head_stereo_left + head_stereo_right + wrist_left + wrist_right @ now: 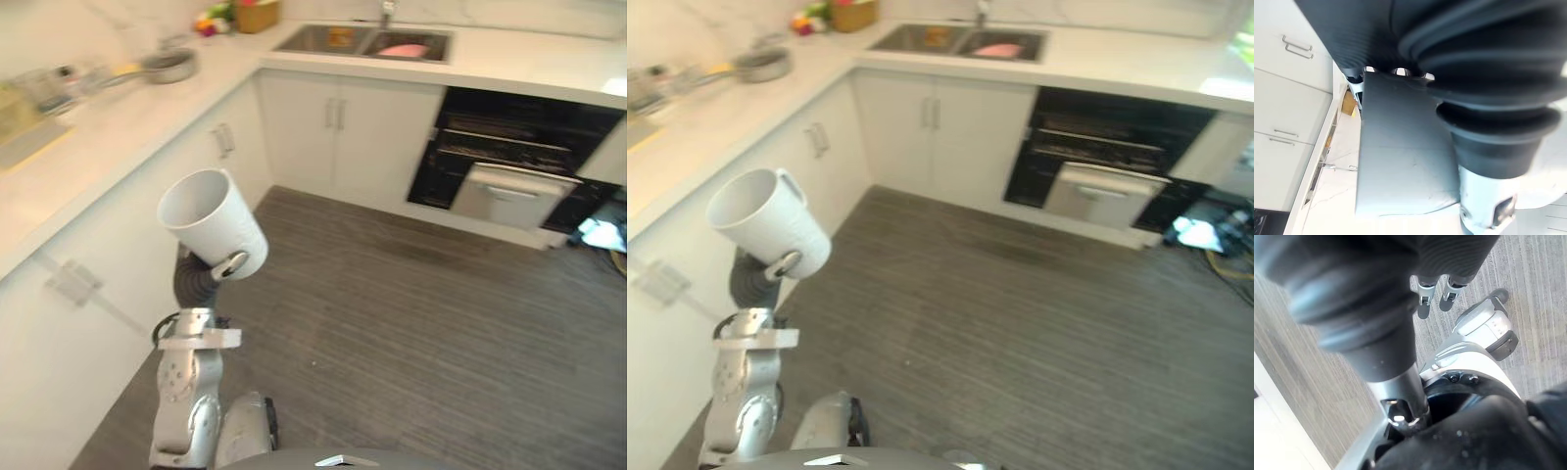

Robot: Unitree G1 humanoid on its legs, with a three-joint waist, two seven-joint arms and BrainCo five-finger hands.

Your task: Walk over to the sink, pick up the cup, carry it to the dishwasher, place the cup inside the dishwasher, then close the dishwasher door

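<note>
Kitchen corner seen from the head cameras. Grey plank floor (411, 323) covers the centre and lower right of the frame. An L-shaped white worktop (147, 117) runs from the left edge up to the upper left corner and then across the top of the frame. White cabinets (304, 127) stand beneath it. The dishwasher (514, 157), at the upper right below the worktop, is open: its dark interior and racks are exposed, and a pale panel (509, 194) stands out at its lower edge. The sink (312, 39), at the top centre, has 2 basins. The right-hand basin holds a pink object (404, 50). A metal pan (168, 66) sits on the worktop at the upper left, and a tan container (257, 15) stands at the top edge beside the sink.

The white cup (214, 225) is at the left centre of the frame, raised above the floor and well apart from both sink and dishwasher. It is tilted, with its mouth turned toward the upper left and its handle (795, 188) on the upper side. The left hand (230, 264) is clasped round the cup's lower wall, and 1 digit is visible curled against it. The right hand (1422, 308) hangs over the floor in its wrist view, fingers relaxed and holding nothing
</note>
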